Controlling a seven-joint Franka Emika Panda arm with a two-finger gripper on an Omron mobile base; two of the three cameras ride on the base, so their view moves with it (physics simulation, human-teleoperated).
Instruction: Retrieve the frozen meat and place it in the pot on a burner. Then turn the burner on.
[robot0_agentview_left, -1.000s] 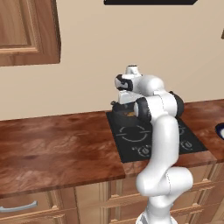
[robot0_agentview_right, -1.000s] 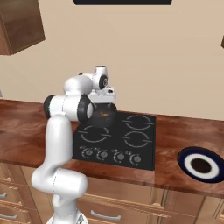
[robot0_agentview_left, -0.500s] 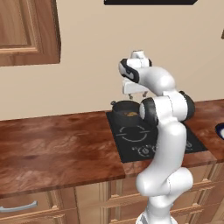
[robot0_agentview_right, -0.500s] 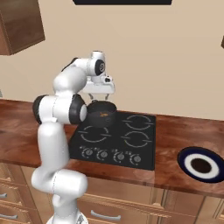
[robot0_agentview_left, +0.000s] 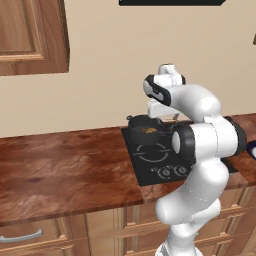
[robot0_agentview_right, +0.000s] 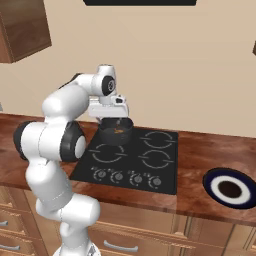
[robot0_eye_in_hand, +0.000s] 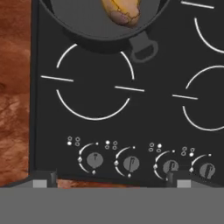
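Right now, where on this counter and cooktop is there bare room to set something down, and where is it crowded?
Free: the long wooden counter left of the cooktop, three bare burner rings, and the strip between the cooktop and the dark blue-rimmed dish. Crowded: the back-left burner, where the pot holds the frozen meat with the open gripper in front of it.

You see black cooktop (robot0_agentview_right: 150, 160) set in wooden counter (robot0_agentview_left: 65, 175), four knobs (robot0_eye_in_hand: 131, 164) along front edge; dark blue-rimmed bowl (robot0_agentview_right: 230, 187) well right; wall cabinet (robot0_agentview_left: 30, 35) upper left.
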